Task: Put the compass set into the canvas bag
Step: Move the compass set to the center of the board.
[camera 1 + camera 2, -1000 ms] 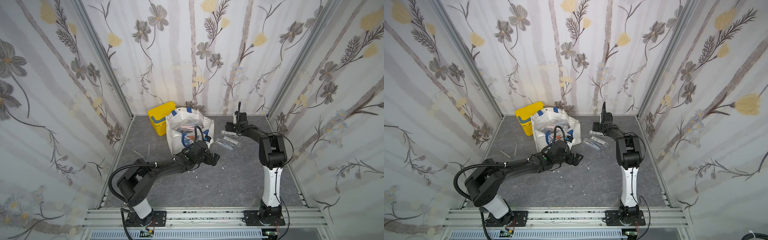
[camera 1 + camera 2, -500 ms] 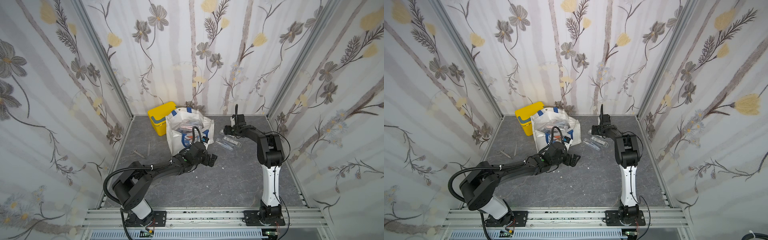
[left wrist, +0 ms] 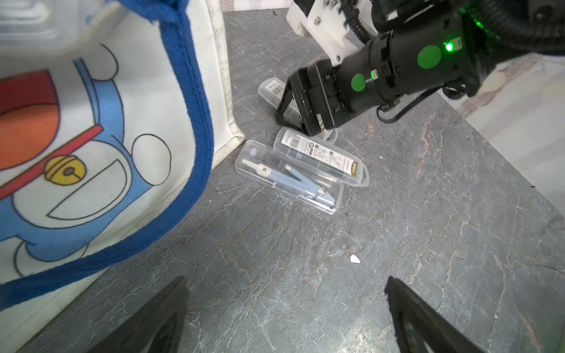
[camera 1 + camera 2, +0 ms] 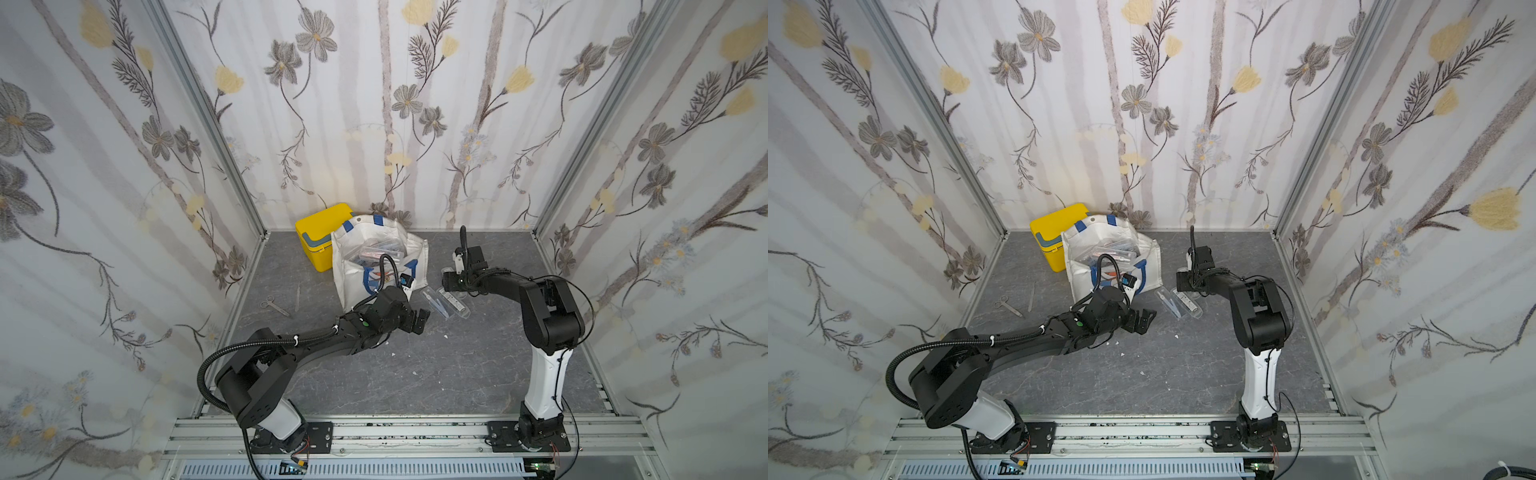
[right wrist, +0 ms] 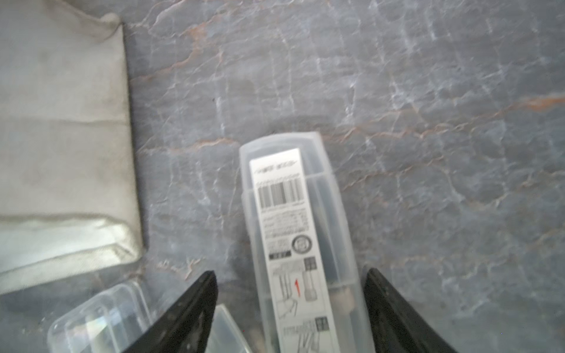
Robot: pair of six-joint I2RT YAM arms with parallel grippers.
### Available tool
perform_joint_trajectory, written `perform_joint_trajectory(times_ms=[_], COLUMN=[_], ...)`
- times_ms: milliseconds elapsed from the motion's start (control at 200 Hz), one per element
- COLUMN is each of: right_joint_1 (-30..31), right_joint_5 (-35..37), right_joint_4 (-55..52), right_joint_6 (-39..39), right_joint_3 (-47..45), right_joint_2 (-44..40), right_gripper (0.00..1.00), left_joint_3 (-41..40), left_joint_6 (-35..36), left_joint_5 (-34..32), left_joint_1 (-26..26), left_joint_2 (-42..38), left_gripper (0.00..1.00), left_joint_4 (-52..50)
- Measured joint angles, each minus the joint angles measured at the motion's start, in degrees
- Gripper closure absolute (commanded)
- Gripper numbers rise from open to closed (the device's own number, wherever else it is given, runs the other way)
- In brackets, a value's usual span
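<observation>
I found clear cases (image 4: 376,249) inside the canvas bag (image 4: 344,270). One compass set (image 5: 293,214) lay near it, between the parted jaws of the right pincer (image 5: 290,273), gaps either side. Left pincer (image 3: 284,279) gaped wide, empty.

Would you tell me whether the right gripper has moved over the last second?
Yes: in a top view the right gripper has drawn away from the table's back edge toward the clear cases.

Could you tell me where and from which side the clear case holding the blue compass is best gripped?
Probably from above, across its narrow width at mid-length: the clear case lies flat and slim, a labelled case close along one side.
</observation>
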Motion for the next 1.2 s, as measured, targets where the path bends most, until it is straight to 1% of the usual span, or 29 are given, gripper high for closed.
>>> perform_joint_trajectory(times_ms=[125, 305, 455, 769, 904, 1074, 1199], right_joint_1=[2.03, 5.22, 7.76, 8.39, 7.98, 4.59, 2.80], right_joint_5=[0.28, -0.28, -3.65, -9.16, -8.20, -3.69, -0.37], right_joint_4=[0.98, 0.70, -0.24, 1.03, 1.68, 3.72, 5.60], right_joint_6=[0.55, 1.44, 2.62, 4.11, 4.52, 5.22, 5.62], right_joint_3=[-4.42, -7.91, -9.99, -13.03, -14.23, -16.96, -20.48], right_joint_2=[-3.08, -6.16, -8.52, -12.72, -15.34, -20.50, -25.99], right_gripper=[0.24, 0.24, 0.24, 0.23, 0.21, 0.20, 0.19], left_joint_3=[-0.20, -0.11, 1.05, 4.42, 7.26, 13.20, 17.31], left_joint_6=[-0.02, -0.04, -1.36, -5.64, -8.39, -13.73, -18.16], left_joint_5=[-0.15, -0.13, -0.20, -1.88, -3.13, -6.82, -8.92], left_joint_1=[0.00, 0.04, 0.04, 0.04, 0.04, 0.07, 0.04], left_joint_2=[-0.02, 0.42, 2.01, 6.47, 9.60, 15.02, 19.39], left_gripper=[0.00, 0.00, 0.00, 0.00, 0.00, 0.00, 0.01], left_joint_4=[0.04, 0.04, -0.04, -2.80, -5.25, -10.54, -14.69])
